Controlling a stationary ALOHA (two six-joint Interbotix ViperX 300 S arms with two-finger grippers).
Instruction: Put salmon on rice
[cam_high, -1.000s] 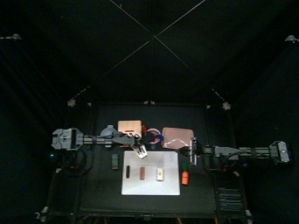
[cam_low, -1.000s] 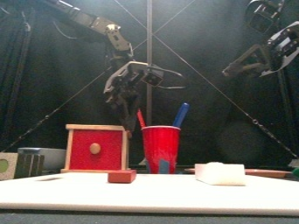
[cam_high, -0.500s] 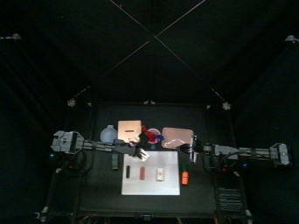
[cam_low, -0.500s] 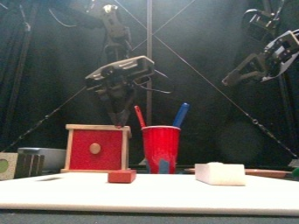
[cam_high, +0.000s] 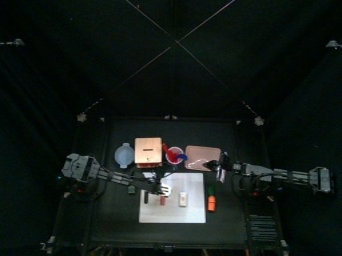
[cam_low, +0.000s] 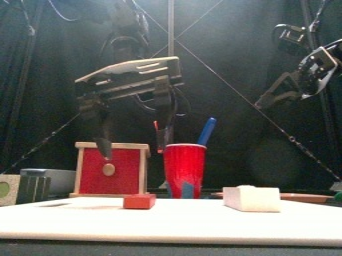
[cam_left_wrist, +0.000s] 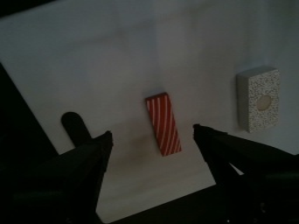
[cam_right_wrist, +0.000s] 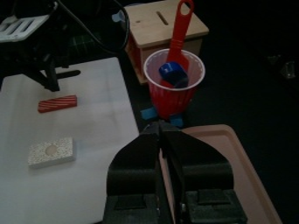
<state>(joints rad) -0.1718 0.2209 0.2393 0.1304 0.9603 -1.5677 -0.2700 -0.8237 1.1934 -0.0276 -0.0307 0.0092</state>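
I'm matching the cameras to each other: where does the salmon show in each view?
Top view: salmon on the white board, just left of the rice.
Front view: low, left of centre; rice to its right.
Left wrist view: mid-picture, framed by the open jaws.
Right wrist view: on the board, beyond the rice.
Shared landmark: the rice, in all four.

My overhead camera looks down at a slant from far up, the white board (cam_high: 174, 199) small, below centre. My front camera sits at table height, close, facing level across it. The left wrist camera looks down close on the salmon (cam_left_wrist: 163, 126) and rice (cam_left_wrist: 263, 100); the right wrist camera, farther back, shares both.
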